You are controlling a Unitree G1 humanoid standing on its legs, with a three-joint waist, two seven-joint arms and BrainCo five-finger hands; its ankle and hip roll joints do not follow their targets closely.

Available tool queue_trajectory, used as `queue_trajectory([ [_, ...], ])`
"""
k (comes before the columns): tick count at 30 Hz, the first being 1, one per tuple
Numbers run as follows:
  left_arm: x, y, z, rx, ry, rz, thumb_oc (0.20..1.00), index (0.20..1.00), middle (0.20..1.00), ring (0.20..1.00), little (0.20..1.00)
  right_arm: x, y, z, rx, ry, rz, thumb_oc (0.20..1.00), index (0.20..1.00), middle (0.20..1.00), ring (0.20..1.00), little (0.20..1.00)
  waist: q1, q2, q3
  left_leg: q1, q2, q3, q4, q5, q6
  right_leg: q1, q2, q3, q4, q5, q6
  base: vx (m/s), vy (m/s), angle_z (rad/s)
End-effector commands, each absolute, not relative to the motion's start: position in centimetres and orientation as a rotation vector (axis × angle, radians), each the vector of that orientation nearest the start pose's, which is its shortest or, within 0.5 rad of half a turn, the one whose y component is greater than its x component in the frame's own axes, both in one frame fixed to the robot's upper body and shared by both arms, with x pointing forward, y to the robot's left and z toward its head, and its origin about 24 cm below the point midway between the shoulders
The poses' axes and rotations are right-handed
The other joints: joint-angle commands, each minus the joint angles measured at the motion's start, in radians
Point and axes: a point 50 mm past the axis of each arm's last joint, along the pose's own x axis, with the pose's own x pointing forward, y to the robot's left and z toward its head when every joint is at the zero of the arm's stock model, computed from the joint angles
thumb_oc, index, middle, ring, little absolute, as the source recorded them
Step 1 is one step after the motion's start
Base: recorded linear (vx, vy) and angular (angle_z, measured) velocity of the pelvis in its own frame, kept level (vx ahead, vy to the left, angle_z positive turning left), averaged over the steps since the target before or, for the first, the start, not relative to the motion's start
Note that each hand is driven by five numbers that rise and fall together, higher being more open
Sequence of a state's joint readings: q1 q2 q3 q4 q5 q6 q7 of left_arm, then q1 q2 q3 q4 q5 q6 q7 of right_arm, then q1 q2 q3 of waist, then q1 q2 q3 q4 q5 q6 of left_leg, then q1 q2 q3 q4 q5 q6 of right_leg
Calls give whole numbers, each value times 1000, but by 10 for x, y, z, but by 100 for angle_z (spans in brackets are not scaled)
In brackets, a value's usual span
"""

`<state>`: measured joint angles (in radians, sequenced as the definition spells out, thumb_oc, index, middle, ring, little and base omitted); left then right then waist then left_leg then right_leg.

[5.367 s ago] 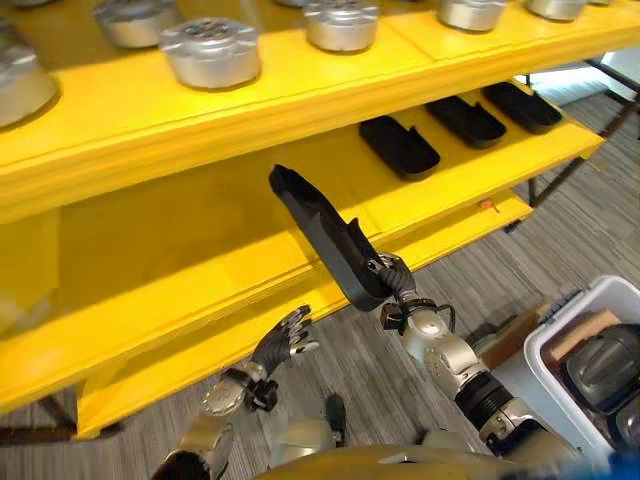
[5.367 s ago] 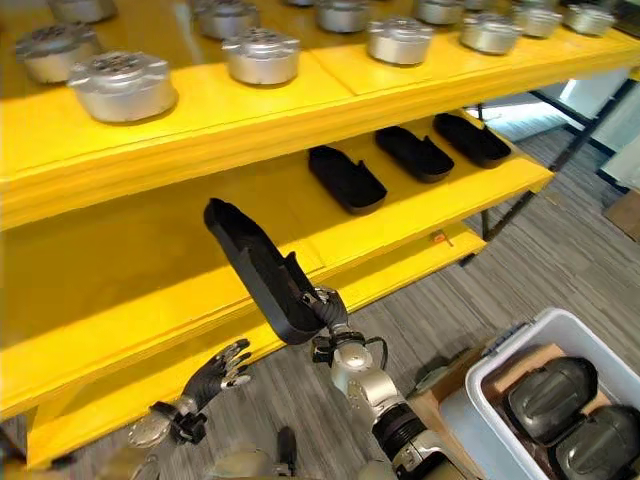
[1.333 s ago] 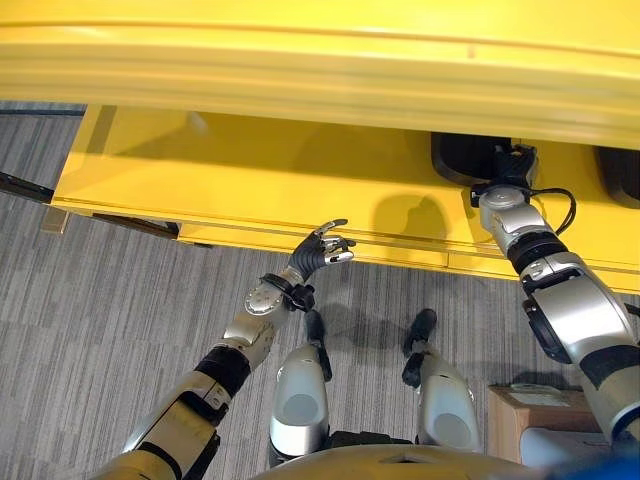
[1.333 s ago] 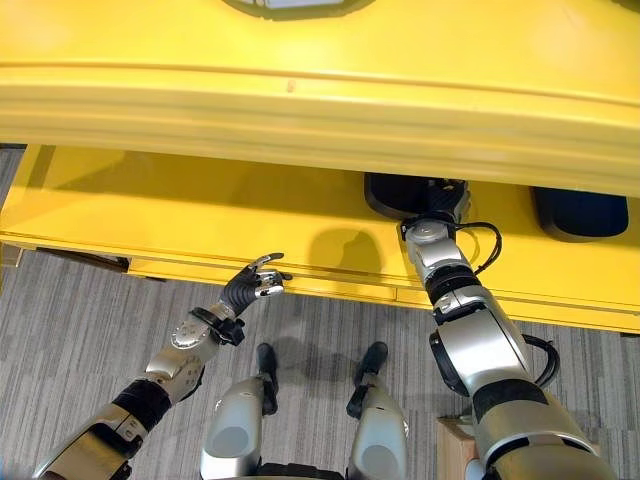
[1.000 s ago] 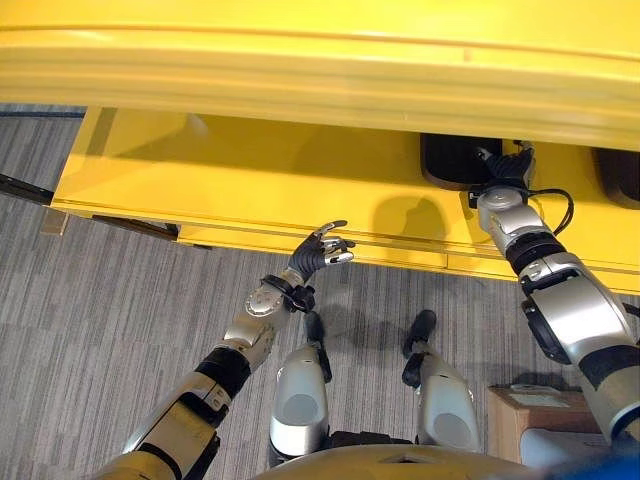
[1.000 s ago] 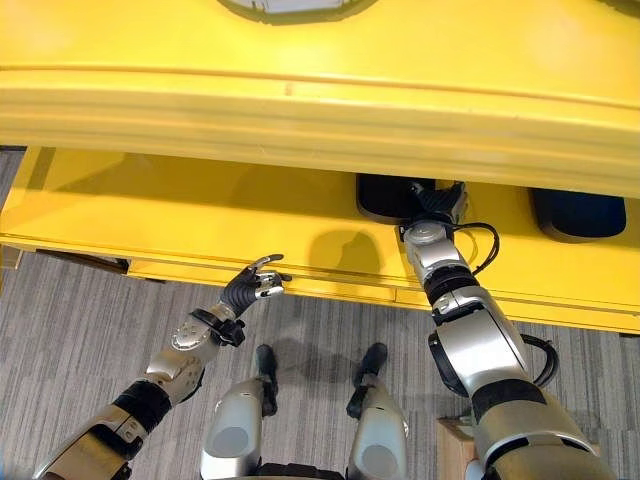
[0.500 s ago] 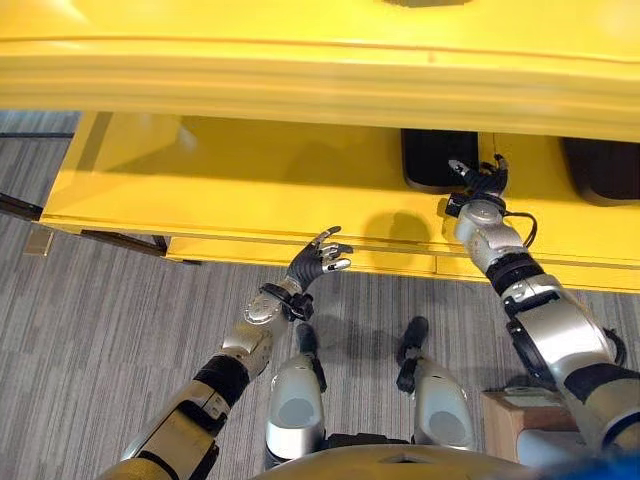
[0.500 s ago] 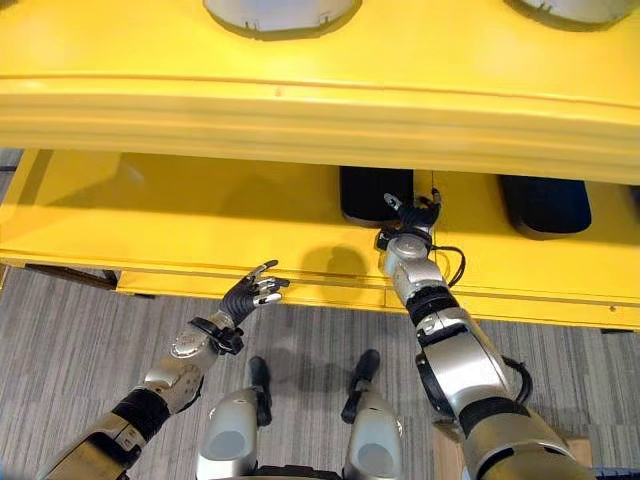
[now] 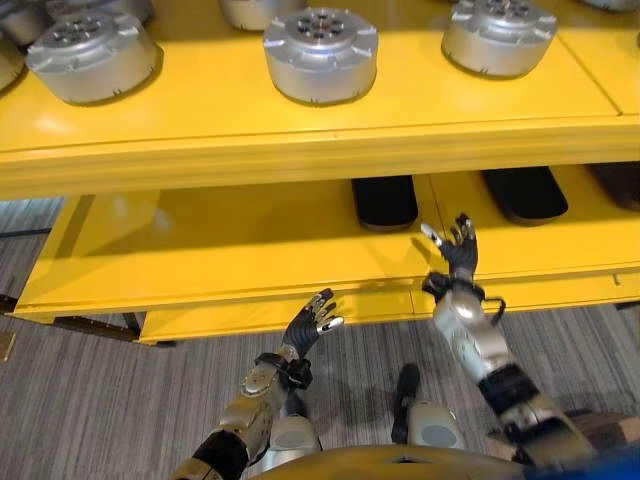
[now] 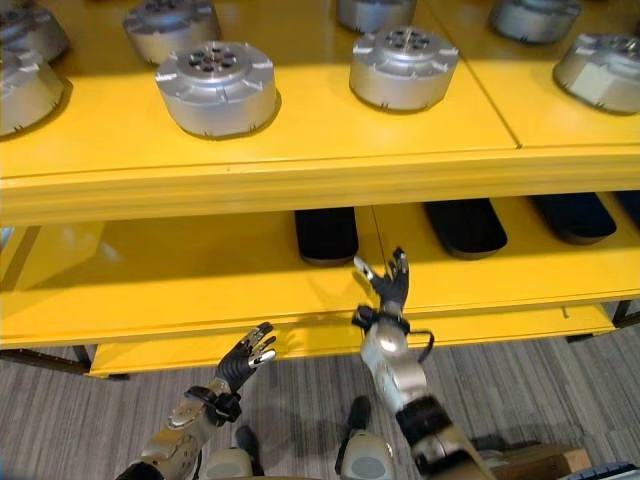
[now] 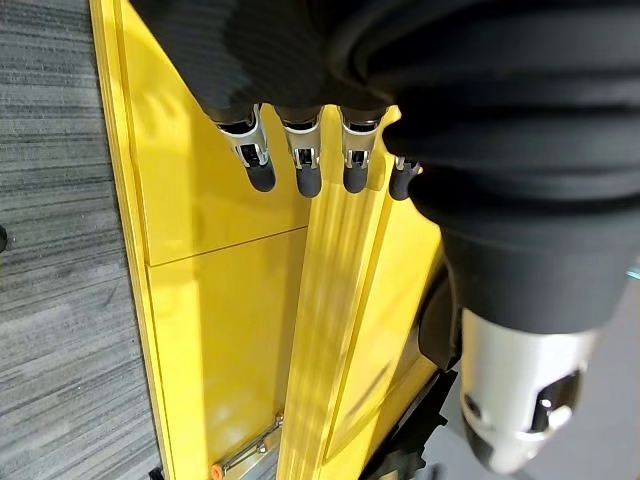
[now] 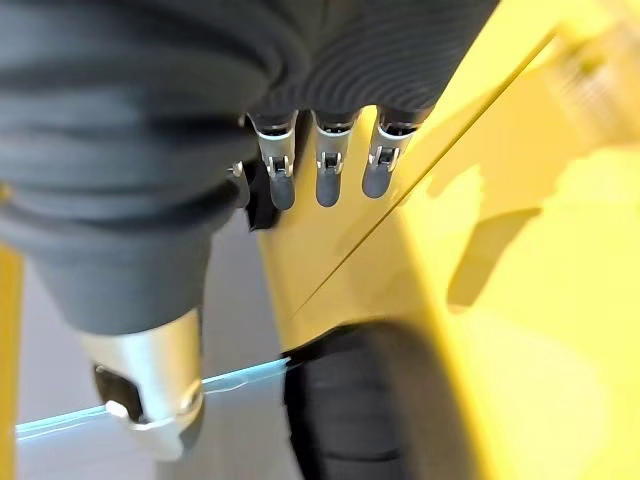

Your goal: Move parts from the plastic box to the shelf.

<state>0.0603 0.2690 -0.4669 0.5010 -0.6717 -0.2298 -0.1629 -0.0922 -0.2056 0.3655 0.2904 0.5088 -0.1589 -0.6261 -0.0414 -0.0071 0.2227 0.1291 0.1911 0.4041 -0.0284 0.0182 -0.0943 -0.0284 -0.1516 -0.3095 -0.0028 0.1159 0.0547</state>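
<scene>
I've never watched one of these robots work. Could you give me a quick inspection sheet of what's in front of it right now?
Surface: yellow shelf with an upper and a lower level.
Job's things: black parts lie in a row on the lower level, held by neither hand.
Clutter: round silver metal parts stand on the upper level.
Hands: right hand is open with fingers spread, raised in front of the lower level and empty; left hand is open and empty, low by the shelf's front edge.
Cables: nothing seen.
Surroundings: grey striped floor beneath the shelf.
</scene>
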Motion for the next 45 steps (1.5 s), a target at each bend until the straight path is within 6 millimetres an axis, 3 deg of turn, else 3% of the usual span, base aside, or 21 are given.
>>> queue_trajectory([
  [1, 210, 126, -46, -306, 279, -360, 1000, 1000, 1000, 1000, 1000, 274, -149, 28, 117, 71, -229, 1000, 1000, 1000, 1000, 1000, -7, 6, 49, -40, -18, -34, -24, 62, 41, 52, -31, 77, 86, -94, 64, 59, 124, -20],
  [3, 210, 132, -38, -275, 217, -410, 1000, 1000, 1000, 1000, 1000, 254, -160, 8, 49, 162, -147, 1000, 1000, 1000, 1000, 1000, -36, -5, 40, -24, -24, -11, -26, 51, 46, 59, -29, 86, 77, -89, 71, -12, 210, -38],
  [4, 207, 132, -30, -277, 167, -539, 1000, 1000, 1000, 1000, 1000, 242, -171, 3, -17, 165, -109, 1000, 1000, 1000, 1000, 1000, -57, -17, 38, -15, -35, 15, -19, 35, 57, 59, -30, 89, 75, -83, 81, -50, 283, -32],
  [10, 202, 132, -34, -207, 207, -681, 1000, 1000, 1000, 1000, 1000, 243, -189, -1, -50, 184, -165, 1000, 1000, 1000, 1000, 1000, -76, -35, 36, -1, -70, 41, -12, -9, 79, 47, -52, 93, 81, -68, 125, -33, 213, -9],
  [12, 204, 136, -32, -187, 211, -698, 1000, 1000, 1000, 1000, 1000, 243, -193, -3, -39, 195, -205, 1000, 1000, 1000, 1000, 1000, -80, -42, 46, 0, -83, 67, -8, -21, 92, 24, -80, 78, 70, -11, 155, -96, 208, -10],
  [17, 203, 142, -34, -156, 218, -692, 1000, 1000, 1000, 1000, 1000, 238, -193, -11, -21, 226, -228, 1000, 1000, 1000, 1000, 1000, -85, -48, 51, 19, -96, 119, -35, -26, 92, -36, -134, 43, 78, 113, 189, -74, 112, -23],
  [20, 203, 152, -30, -183, 172, -654, 1000, 1000, 1000, 1000, 1000, 236, -193, -14, -21, 225, -224, 1000, 1000, 1000, 1000, 1000, -66, -38, 44, 8, -89, 179, -47, -6, 98, -40, -132, -33, 180, 74, 177, -207, 137, -62],
  [23, 207, 154, -30, -217, 158, -639, 1000, 1000, 1000, 1000, 1000, 238, -199, -12, -23, 203, -254, 1000, 1000, 1000, 1000, 1000, -50, -24, 31, -26, -90, 182, -33, -9, 130, -33, -135, -12, 357, 1, 131, -148, 83, -90],
  [26, 207, 156, -34, -214, 167, -606, 1000, 1000, 1000, 1000, 1000, 242, -196, -11, -38, 208, -255, 1000, 1000, 1000, 1000, 1000, -42, -29, 13, -46, -89, 207, -7, -31, 157, 18, -132, -2, 426, -53, 121, -77, -166, -53],
  [27, 207, 159, -34, -222, 174, -580, 1000, 1000, 1000, 1000, 1000, 244, -195, -11, -39, 213, -245, 1000, 1000, 1000, 1000, 1000, -38, -41, 2, -63, -64, 246, 14, -18, 143, 88, -89, -30, 341, -127, 102, -82, -451, -46],
  [30, 206, 166, -36, -229, 178, -518, 1000, 1000, 1000, 1000, 1000, 248, -193, -3, -100, 178, -206, 1000, 1000, 1000, 1000, 1000, -8, -59, 4, -113, 22, 306, 82, 28, 91, 188, -42, -120, 177, -195, 68, -80, -463, -104],
  [35, 205, 168, -34, -269, 151, -430, 1000, 1000, 1000, 1000, 1000, 251, -198, 6, -183, 148, -225, 1000, 1000, 1000, 1000, 1000, -5, -72, 10, -122, 79, 328, 88, 80, 32, 197, -3, -141, 72, -164, 54, -83, -347, -117],
  [41, 204, 172, -36, -358, 143, -351, 1000, 1000, 1000, 1000, 1000, 242, -218, -1, -263, 170, -335, 1000, 1000, 1000, 1000, 1000, -31, -70, 24, -107, 113, 315, 69, 108, -3, 158, 32, -139, 77, -160, 26, -35, -298, -36],
  [45, 202, 172, -36, -427, 143, -349, 1000, 1000, 1000, 1000, 1000, 230, -241, -7, -297, 197, -435, 1000, 1000, 1000, 1000, 1000, -61, -66, 31, -89, 162, 316, 66, 151, -38, 131, 62, -141, 101, -178, -1, -21, -375, -4],
])
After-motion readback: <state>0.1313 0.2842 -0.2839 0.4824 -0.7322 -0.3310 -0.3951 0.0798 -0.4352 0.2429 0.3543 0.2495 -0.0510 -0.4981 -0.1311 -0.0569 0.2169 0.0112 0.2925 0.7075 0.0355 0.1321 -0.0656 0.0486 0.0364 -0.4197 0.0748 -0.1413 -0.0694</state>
